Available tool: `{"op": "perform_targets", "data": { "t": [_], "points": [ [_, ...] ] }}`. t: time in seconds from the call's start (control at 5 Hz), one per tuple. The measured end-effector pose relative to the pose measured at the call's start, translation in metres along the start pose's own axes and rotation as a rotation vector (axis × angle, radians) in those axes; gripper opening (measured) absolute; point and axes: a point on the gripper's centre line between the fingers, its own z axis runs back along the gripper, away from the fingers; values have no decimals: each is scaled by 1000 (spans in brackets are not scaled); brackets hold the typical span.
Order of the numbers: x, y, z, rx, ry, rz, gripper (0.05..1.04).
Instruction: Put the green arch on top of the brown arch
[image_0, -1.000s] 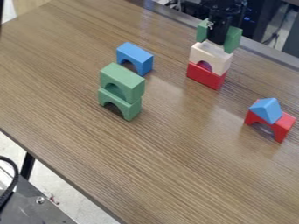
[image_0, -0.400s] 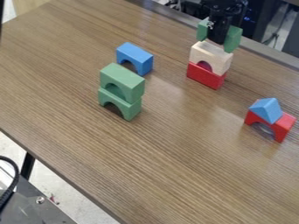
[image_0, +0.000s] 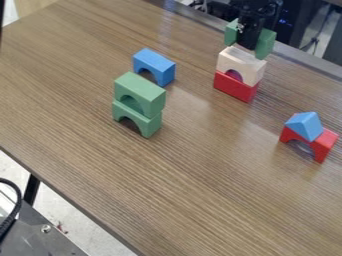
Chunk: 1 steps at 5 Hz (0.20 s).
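Wood, by the look of it: the green arch (image_0: 266, 45) is held toward one o'clock above the tabletop (image_0: 194, 195), pinched at its middle by the black gripper (image_0: 248, 42), whose fingers are parted only by the arch's own thickness. One finger crosses the near face, and green ends show at about ten and four o'clock from it. The pale brown arch (image_0: 230, 61) is just below, at six o'clock from the grip, atop a red block (image_0: 234, 88); whether green and brown touch, I can't tell. I'd expect the piece to be light, stiff and hard to hurt, with smooth painted faces that may slip or pivot if the hold is slack. The middle of the span, across the two flat faces, is the right place to take it: the weight is even on each side and the feet stay free for landing. No need to squeeze hard. Set it level and let go straight, since the real weakness is the loose stack beneath, which a sideways nudge could shift.
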Motion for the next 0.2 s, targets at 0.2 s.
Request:
{"op": "perform_targets", "data": {
  "t": [0.2],
  "points": [
    [2,2,-4,2,-14,4,582]
  ]
}}
